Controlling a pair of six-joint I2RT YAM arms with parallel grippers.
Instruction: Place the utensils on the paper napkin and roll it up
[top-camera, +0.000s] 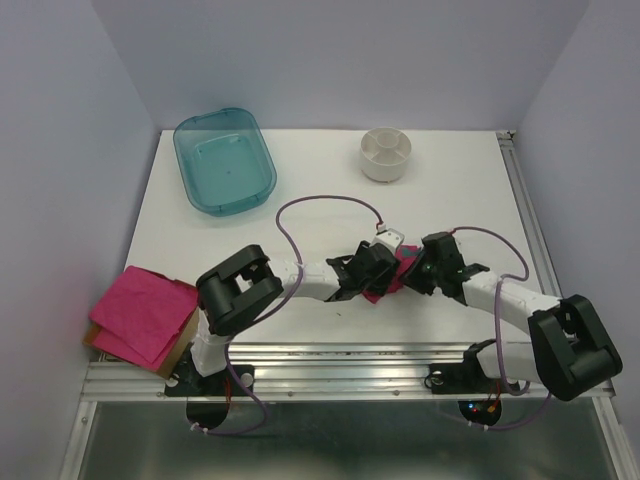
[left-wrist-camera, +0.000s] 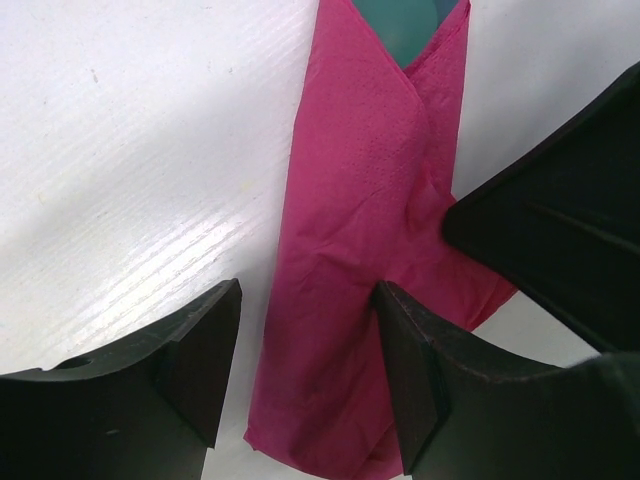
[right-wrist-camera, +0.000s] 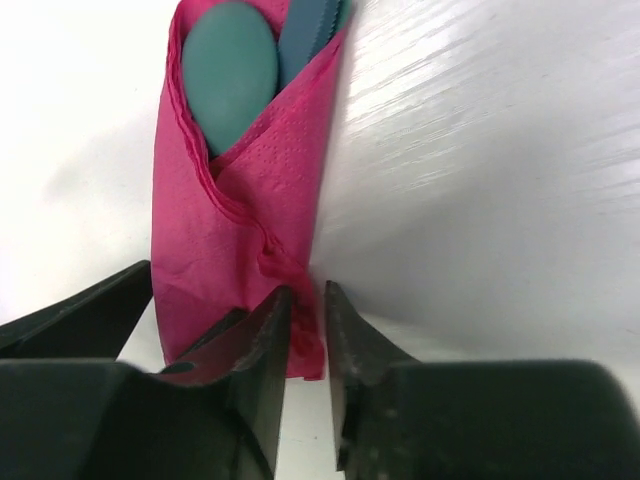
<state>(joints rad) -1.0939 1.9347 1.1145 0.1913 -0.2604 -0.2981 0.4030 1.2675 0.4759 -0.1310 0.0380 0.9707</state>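
Elbows bent, both my arms reach inward and meet mid-table. My left pincer (left-wrist-camera: 308, 305) stands wide, the paper napkin (left-wrist-camera: 360, 200) between its fingers, wrapped around the utensils (right-wrist-camera: 230, 75). My right pincer (right-wrist-camera: 308, 310) is narrow, nipping the roll's near corner.

Magenta paper napkin (right-wrist-camera: 235, 230) roll around teal utensils (right-wrist-camera: 230, 70), tips exposed.
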